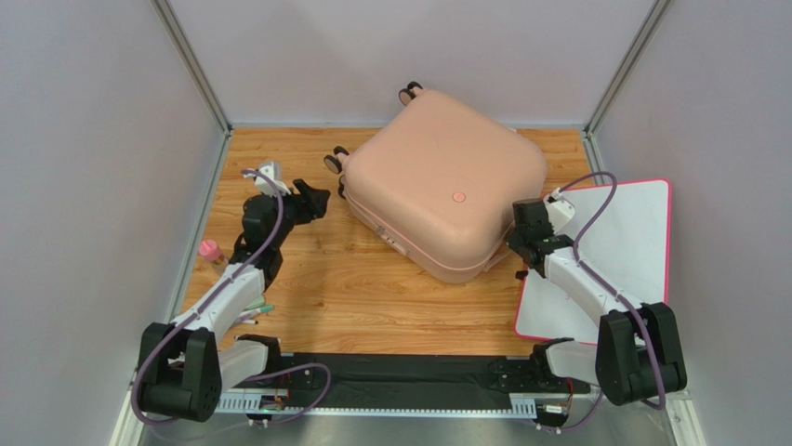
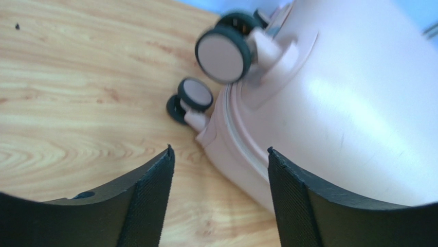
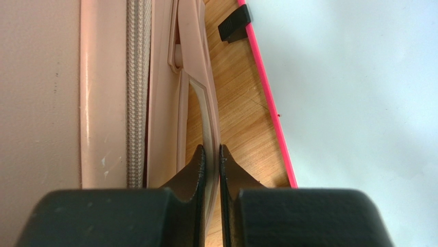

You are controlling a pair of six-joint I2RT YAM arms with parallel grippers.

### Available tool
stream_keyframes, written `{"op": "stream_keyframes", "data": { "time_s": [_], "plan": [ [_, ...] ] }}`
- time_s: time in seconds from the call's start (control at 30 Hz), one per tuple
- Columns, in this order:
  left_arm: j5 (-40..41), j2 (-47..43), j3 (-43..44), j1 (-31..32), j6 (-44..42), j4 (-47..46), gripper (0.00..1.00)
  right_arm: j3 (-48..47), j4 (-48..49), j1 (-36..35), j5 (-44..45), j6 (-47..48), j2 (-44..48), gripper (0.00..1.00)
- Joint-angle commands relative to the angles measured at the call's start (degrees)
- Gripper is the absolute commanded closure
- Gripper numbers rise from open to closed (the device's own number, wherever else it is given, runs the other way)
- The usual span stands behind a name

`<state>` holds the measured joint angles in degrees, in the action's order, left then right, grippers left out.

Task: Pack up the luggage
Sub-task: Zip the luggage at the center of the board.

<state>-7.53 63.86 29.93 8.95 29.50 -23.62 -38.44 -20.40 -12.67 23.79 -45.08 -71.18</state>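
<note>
Luggage (image 1: pixel 437 177): closed, lying flat and skewed at the far middle of the wooden table (image 1: pixel 353 288), with its caster wheels (image 2: pixel 223 54) towards the far left.
Risk: the pinch on the thin side handle (image 3: pixel 205 113) looks shallow and could slip. A pull could also drag the shell over the pink-rimmed white board (image 1: pixel 623 242).
Right gripper (image 3: pixel 212 152): clenched on that handle, at the case's near right edge.
Left gripper (image 2: pixel 218 154): released and holding nothing. The wheeled corner lies just beyond its fingers (image 2: pixel 149 190).
</note>
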Motion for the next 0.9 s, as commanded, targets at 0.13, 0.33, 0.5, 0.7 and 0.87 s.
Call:
{"op": "stream_keyframes", "data": {
  "time_s": [0.13,0.33,0.5,0.7,0.87],
  "plan": [
    [-2.40,11.08,11.09,-2.09,15.05,-3.54,0.10,1.52,-4.82,3.35,3.28,3.94,-1.51,1.00],
    [-6.77,22.95,21.02,-2.36,18.75,-7.13,0.04,0.91,-4.47,4.93,2.58,5.35,-2.47,1.00],
    [-8.64,27.46,23.15,-2.89,19.99,-14.70,0.02,-0.32,-3.68,7.65,0.47,6.58,-4.31,1.00],
    [-10.48,34.39,31.31,-2.89,18.23,-11.89,0.00,-4.10,-2.80,10.38,-2.34,8.43,-9.06,1.00],
    [-12.85,38.71,37.29,-2.89,18.14,-10.67,0.00,-8.67,-2.80,11.44,-5.07,9.57,-15.30,1.00]
  ]
}}
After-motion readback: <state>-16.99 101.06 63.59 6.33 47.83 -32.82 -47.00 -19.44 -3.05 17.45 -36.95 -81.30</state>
